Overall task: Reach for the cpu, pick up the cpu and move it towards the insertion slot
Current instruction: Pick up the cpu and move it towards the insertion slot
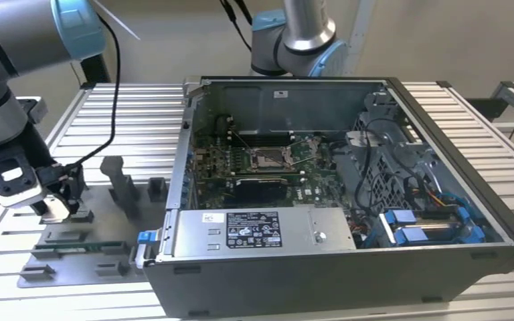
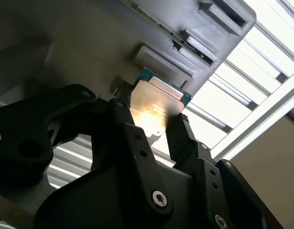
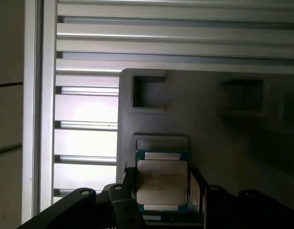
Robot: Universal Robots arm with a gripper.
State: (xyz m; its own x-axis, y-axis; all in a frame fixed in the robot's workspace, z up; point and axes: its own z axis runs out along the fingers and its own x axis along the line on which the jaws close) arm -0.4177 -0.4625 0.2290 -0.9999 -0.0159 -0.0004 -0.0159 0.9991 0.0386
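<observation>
One slatted metal table [image 1: 480, 114] carries everything, and the open computer case [image 1: 328, 287] takes up most of it, standing well off to the side of the gripper [image 1: 56, 208], toward the exterior view's right. The arm [image 1: 7, 40] comes down from above the gripper, on the side away from the case. Directly under the gripper lies a flat grey fixture plate [image 1: 88, 257], which also appears behind it in both wrist views [image 2: 89, 47] [image 3: 209, 124]. Upright grey fixture blocks [image 1: 118, 184] rise from the plate between the gripper and the case wall. A long green memory stick [image 1: 78, 245] rests on the plate just below the gripper in the exterior view. The insertion slot [image 1: 266, 158], a silver frame with a dark centre on green board, sits inside the case, well apart from the gripper.

In both wrist views the gripper [image 2: 152, 119] [image 3: 162, 191] straddles the cpu [image 2: 156, 102] [image 3: 162, 183], its black jaws close against two opposite edges of the chip. The cpu is held over the plate, silvery top facing the gripper, teal corners showing beyond it. The gripper is clamped on the chip.
</observation>
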